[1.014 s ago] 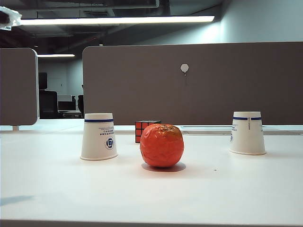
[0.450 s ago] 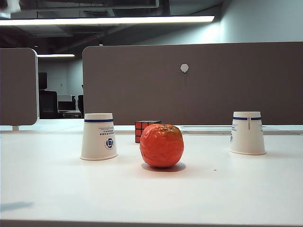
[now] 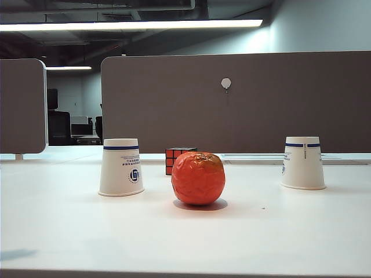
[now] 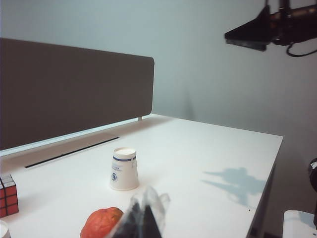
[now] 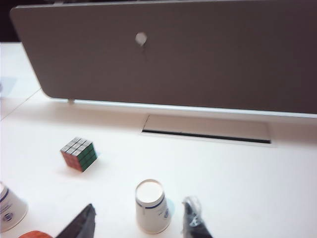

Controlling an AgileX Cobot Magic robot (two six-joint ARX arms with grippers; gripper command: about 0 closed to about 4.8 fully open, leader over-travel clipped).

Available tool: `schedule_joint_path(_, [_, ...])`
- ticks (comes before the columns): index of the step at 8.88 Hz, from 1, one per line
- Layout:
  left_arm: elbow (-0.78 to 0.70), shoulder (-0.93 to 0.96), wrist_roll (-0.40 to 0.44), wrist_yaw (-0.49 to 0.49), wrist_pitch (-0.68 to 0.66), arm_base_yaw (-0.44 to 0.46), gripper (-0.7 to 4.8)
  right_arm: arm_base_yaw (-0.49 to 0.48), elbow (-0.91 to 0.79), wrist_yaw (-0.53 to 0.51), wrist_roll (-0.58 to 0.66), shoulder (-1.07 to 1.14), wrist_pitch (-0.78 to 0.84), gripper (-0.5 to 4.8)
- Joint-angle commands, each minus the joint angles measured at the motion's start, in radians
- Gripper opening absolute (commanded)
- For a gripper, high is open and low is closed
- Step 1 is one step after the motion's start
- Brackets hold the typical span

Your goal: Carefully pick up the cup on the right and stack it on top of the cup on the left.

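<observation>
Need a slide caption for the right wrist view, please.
Open right gripper hovers high above the table, upside-down right cup and puzzle cube beyond.

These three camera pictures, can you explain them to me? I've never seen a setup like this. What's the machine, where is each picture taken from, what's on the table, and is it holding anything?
It is a robot with two arms, each ending in a two-finger gripper. One picture comes from a camera standing at table level; neither arm shows in it. The other two come from cameras on the arms' wrists, looking down past the fingers.

On the white table stand two upside-down paper cups, the left cup and the right cup. Between them sit an orange-red fruit and, further back, a puzzle cube.

The right gripper is open high above the table, holding nothing. The left gripper hangs above the table near the fruit, also empty; it is shut.
</observation>
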Motion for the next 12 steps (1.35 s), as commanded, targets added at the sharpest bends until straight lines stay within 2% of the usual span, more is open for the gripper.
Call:
schedule_joint_path(1, [0.003, 0.001, -0.005, 0.007, 0.019, -0.001, -0.02, 0.001, 0.039, -0.029, -0.007, 0.067, 0.007, 2.51])
schedule_joint_path(2, [0.003, 0.001, -0.005, -0.008, 0.036, -0.001, -0.02, 0.002, 0.047, -0.097, -0.010, 0.204, 0.018, 2.87])
schedule_joint_path(4, [0.003, 0.001, -0.005, -0.008, 0.048, -0.001, -0.02, 0.002, 0.047, -0.119, -0.029, 0.257, 0.021, 2.89])
schedule_joint_path(5, [0.003, 0.001, -0.005, -0.033, 0.063, -0.001, -0.03, 0.003, 0.047, -0.154, -0.034, 0.359, 0.037, 3.24])
schedule_joint_path(6, [0.003, 0.000, -0.006, -0.053, 0.060, -0.001, -0.03, 0.003, 0.046, -0.248, -0.055, 0.578, 0.201, 3.39])
schedule_joint_path(7, [0.003, 0.001, -0.019, -0.054, 0.060, -0.001, -0.03, 0.003, 0.046, -0.248, -0.055, 0.603, 0.289, 3.39])
schedule_joint_path(8, [0.003, 0.001, -0.055, -0.100, 0.059, -0.001, -0.03, 0.003, 0.046, -0.249, -0.056, 0.643, 0.314, 3.39])
schedule_joint_path(9, [0.003, 0.001, -0.055, -0.113, 0.029, -0.001, -0.03, 0.031, 0.022, -0.264, -0.131, 0.792, 0.307, 3.81])
schedule_joint_path(10, [0.003, 0.001, -0.055, -0.113, 0.020, -0.001, -0.03, 0.036, 0.017, -0.263, -0.131, 0.800, 0.309, 3.82])
schedule_joint_path(11, [0.002, 0.001, -0.054, -0.139, -0.100, 0.000, -0.03, 0.049, -0.093, -0.229, -0.164, 0.848, 0.436, 4.75])
schedule_joint_path(12, [0.002, 0.001, -0.054, -0.138, -0.100, -0.001, -0.03, 0.051, -0.093, -0.230, -0.164, 0.929, 0.438, 4.79])
